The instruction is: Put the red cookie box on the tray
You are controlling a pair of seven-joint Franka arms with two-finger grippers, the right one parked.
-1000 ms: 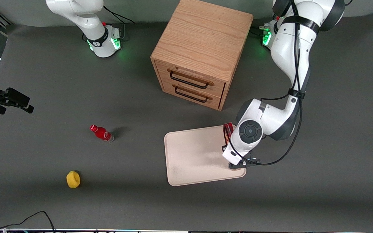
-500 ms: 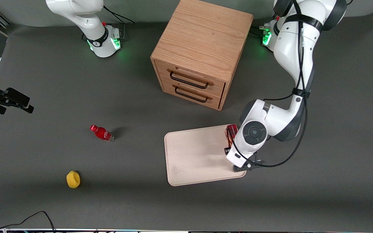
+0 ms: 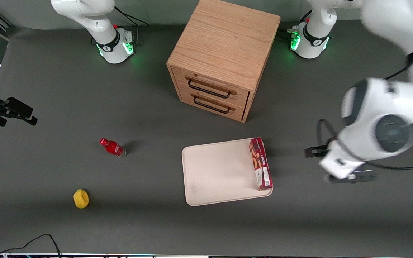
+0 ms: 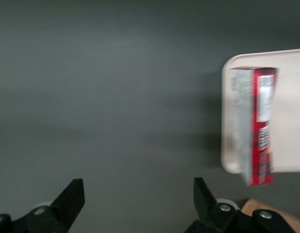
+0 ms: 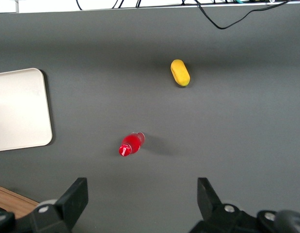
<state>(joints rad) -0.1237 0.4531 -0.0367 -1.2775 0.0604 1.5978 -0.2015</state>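
1. Dark-red cardboard caught my eye first: the red cookie box [image 3: 260, 163] stood on its long narrow side on the tray [image 3: 217, 172], along the tray's edge toward the working arm's end of the table, its cookie pictures and white label facing up.
2. One end of the box sat at the tray corner nearest the wooden drawer cabinet [image 3: 221, 59]; the other end reached the corner nearest the front camera.
3. From the wrist camera the box [image 4: 255, 124] showed a pale side panel and a red face, standing just inside the tray's low rim [image 4: 226, 116].
4. The gripper [image 4: 139, 201] hung above bare grey table [image 3: 299, 215], well apart from the tray and toward the working arm's end; its two black fingers [image 4: 72, 199] stood wide apart with nothing between them.
5. In the front view the gripper [image 3: 348, 175] was largely hidden under the blurred white wrist.
6. Toward the parked arm's end of the table stood a small red bottle [image 3: 112, 147], and nearer the front camera than the bottle lay a yellow object [image 3: 81, 199].
7. The cabinet's two drawers, each with a dark handle, looked closed.
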